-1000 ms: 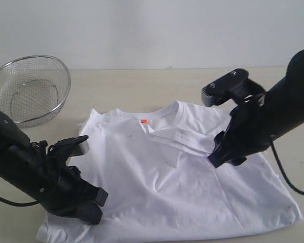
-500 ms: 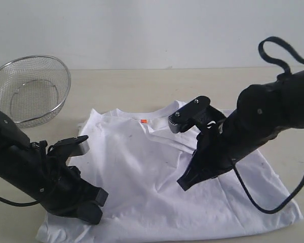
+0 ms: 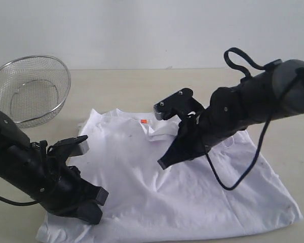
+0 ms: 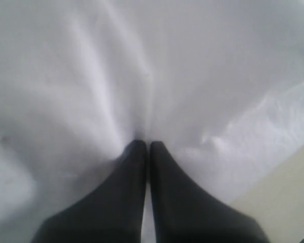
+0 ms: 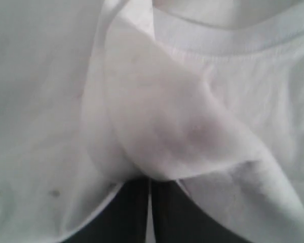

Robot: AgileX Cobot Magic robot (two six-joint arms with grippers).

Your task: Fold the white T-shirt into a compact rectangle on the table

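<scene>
Across the middle of the worktop [image 3: 142,83], the white T-shirt [image 3: 192,202] is lying spread out with its plain side showing and its collar [image 5: 228,45] pointing toward the far edge. Its right shoulder and sleeve are no longer stretching out to the side. A second ago that cloth was lying loose over the shirt's right half; now it is being drawn inward over the chest, so the first side fold appears to be underway rather than finished.

Just below the collar, the right fingers [image 3: 167,159] are pressing together and appear to be pinching a puffed fold of cloth that is bulging up at their tips. That arm is reaching in from the right, leaning low and angling down across the shirt's centre line, with its cable looping behind.

Near the lower left corner of the shirt, the left fingers [image 4: 129,177] are pressing together too, with creases radiating from their tips, so they seem to be nipping the fabric. That arm is staying low where it was. Beyond it, a wire basket [image 3: 30,88] is sitting well apart.
</scene>
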